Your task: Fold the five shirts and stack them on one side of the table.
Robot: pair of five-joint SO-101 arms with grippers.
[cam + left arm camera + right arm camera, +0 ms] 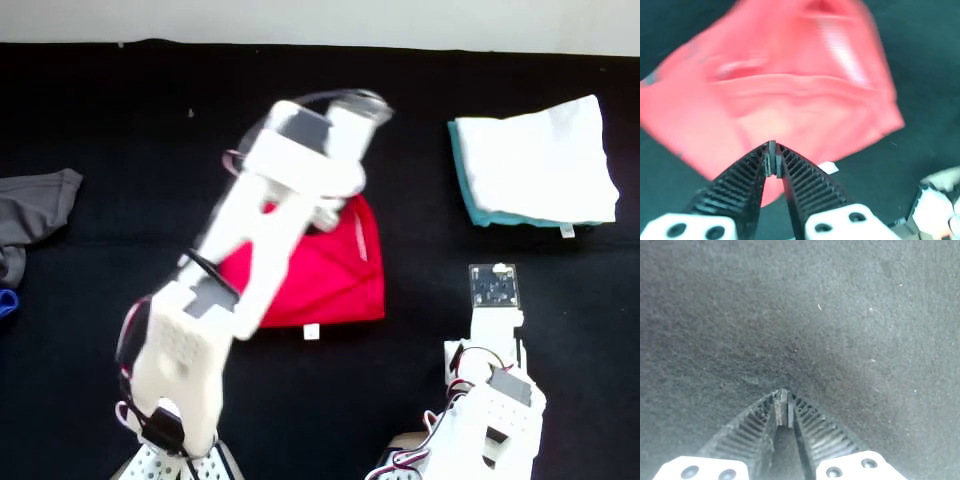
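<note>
While its jaws were pressed together on nothing, the left gripper (772, 150) hung directly over the red shirt (790, 90) in the middle of the tabletop (100, 120). The right gripper (784, 402), likewise closed and empty, sat nearer the white-and-teal stack (535, 160) at the far right.

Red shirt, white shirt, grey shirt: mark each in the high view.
red shirt (340, 275), high view, its uncovered flat part.
white shirt (535, 160), high view, middle of its top face.
grey shirt (35, 205), high view, its crumpled middle.
</note>
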